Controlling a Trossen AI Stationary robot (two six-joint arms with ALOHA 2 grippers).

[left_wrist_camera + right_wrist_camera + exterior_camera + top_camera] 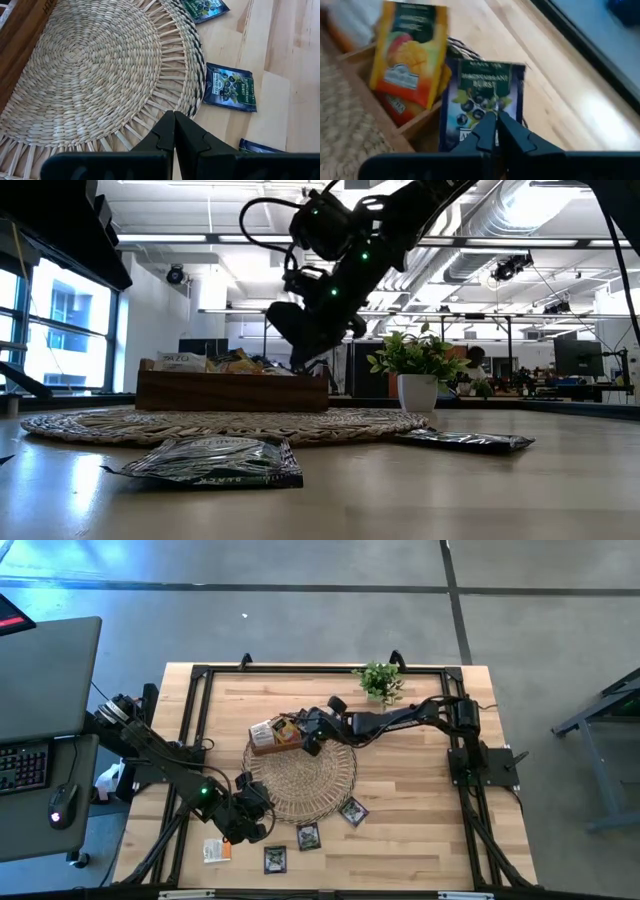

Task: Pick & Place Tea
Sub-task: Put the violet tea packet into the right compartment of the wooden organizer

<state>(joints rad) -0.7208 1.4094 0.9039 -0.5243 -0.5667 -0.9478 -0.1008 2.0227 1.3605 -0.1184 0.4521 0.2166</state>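
Above the wooden tray, right gripper jaws together on a dark tea packet; left gripper jaws together near the worktop's front edge.

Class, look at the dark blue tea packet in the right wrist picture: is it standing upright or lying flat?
Upright. The dark blue packet stands on edge in the wooden tray, its label facing the camera, beside upright orange packets.

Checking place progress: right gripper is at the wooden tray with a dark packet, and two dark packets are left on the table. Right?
Not quite: the high view shows three dark packets on the table, in front of the woven mat. The rest holds: the right gripper is at the wooden tray with a dark packet.
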